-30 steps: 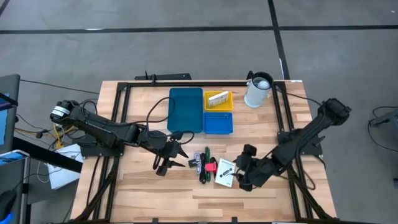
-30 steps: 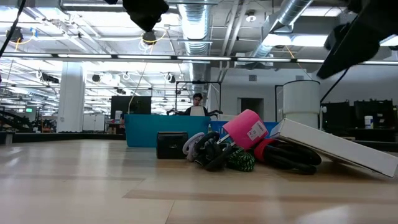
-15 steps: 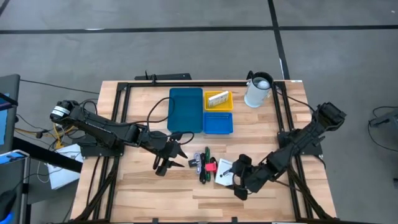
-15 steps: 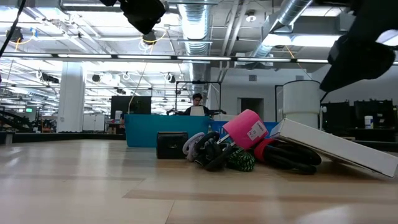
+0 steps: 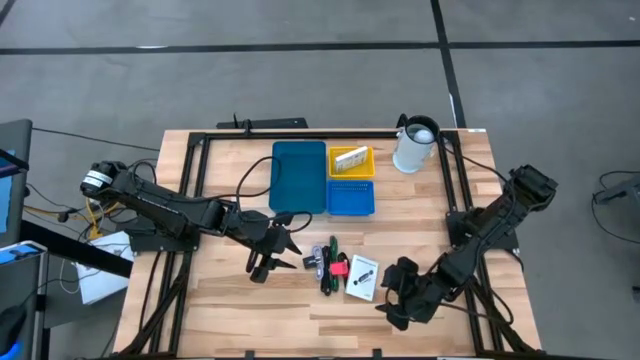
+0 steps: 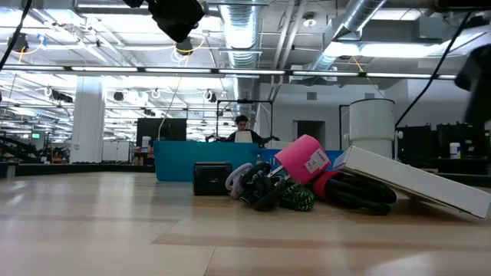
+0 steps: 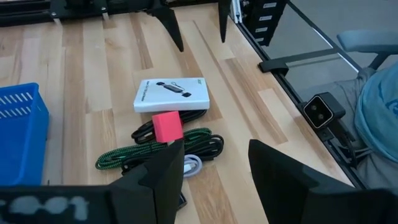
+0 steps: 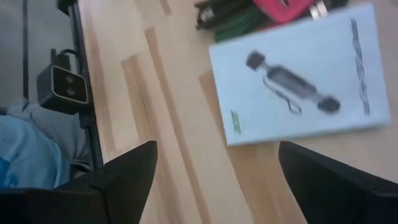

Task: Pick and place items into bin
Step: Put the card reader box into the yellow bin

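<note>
high: overhead | low: table-level | wrists: close, share white card (image 7: 171,96)

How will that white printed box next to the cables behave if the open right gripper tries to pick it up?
The white box looks flat, stiff and light, so it would probably slide rather than roll. One edge rests on the cables, so it may tip off them when nudged.

Bright even overhead light, soft shadows, right wrist view motion-blurred

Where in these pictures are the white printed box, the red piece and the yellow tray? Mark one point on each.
white printed box (image 8: 298,78): right wrist view, middle of its printed top face.
red piece (image 7: 166,127): left wrist view, centre of its red face.
yellow tray (image 5: 351,172): high view, its near rim.
</note>
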`<state>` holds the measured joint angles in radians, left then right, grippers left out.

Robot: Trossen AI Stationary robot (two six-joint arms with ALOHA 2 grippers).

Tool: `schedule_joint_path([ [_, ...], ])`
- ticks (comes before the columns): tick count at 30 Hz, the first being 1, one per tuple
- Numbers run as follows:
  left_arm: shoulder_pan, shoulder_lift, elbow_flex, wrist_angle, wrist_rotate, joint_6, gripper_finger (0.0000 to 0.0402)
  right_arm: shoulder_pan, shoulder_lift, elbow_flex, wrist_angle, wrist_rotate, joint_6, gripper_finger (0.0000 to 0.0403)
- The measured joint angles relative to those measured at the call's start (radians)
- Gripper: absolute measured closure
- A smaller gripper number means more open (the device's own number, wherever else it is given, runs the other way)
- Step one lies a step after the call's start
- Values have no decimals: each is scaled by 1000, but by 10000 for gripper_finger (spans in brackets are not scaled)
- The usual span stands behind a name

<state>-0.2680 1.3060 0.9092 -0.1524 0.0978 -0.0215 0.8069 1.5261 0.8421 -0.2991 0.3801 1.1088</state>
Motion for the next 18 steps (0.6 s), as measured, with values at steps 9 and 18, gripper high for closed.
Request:
schedule_joint_path([
  [9,0,0,0,0,0,-19,233,50,0,0,40,38,70,76],
  [18,0,0,0,0,0,-25,233,30,0,0,194,69,-122,76],
])
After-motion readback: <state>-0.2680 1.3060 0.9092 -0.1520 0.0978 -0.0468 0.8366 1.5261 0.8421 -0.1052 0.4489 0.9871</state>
